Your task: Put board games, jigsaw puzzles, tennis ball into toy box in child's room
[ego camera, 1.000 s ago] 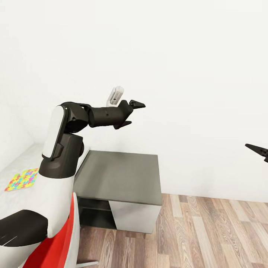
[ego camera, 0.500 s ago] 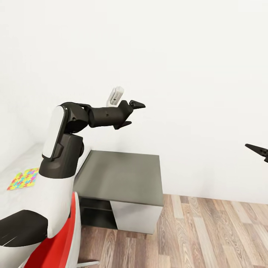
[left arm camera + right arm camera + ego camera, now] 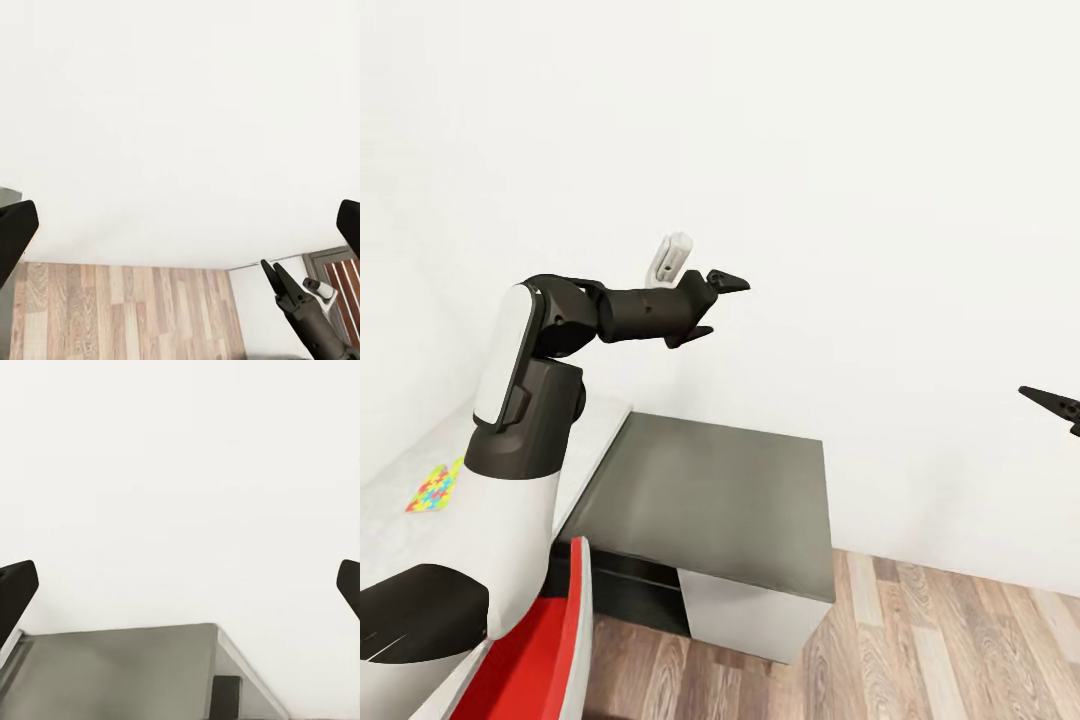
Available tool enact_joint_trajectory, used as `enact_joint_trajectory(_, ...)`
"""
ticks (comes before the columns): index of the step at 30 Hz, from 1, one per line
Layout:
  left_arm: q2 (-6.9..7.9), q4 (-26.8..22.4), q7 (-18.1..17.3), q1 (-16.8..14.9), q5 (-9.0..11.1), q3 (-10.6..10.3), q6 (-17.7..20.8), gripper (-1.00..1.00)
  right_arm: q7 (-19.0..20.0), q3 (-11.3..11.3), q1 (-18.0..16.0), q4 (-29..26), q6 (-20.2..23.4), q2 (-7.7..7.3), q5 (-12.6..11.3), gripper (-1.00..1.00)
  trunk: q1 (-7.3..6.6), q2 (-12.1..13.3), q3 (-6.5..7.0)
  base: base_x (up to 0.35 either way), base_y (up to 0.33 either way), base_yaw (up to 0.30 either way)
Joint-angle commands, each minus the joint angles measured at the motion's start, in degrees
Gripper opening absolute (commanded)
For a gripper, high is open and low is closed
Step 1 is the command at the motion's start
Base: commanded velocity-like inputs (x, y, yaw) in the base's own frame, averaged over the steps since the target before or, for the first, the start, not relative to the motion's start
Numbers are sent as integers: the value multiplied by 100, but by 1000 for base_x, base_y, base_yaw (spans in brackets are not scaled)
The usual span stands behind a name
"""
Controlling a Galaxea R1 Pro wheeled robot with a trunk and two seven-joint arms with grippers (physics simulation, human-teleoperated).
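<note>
While raised above the table (image 3: 710, 480), left gripper (image 3: 715, 305) empty, spread.

Readable text: none; you have no letters, numbers, brands or signs to read in any of your views.
Thin multicoloured jigsaw puzzle square (image 3: 436, 487): you see only bright interlocking patches of red, yellow, green and blue, with no print on them.
Dark grey matt desk section (image 3: 710, 500): its top is plain, and the white cabinet front under it carries no label.
Small white camera block on your left wrist (image 3: 672, 257): it shows a dark dot, too small for you to tell any marking.
</note>
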Motion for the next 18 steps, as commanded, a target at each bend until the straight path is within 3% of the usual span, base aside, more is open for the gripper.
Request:
enact_joint_trajectory(1,-4,-1,60,-9,48,6,11,100,52,-9,-7,0,27,-1,43,100,7,-11,-11,315,0,70)
enact_joint_trajectory(9,-9,0,65,-10,48,-3,11,100,54,-9,-7,0,27,-4,43,100,7,-11,-11,302,0,35)
enact_joint_trajectory(18,-5,0,70,-7,48,-9,11,100,58,-9,-7,0,27,-4,43,100,7,-11,-11,99,0,7)
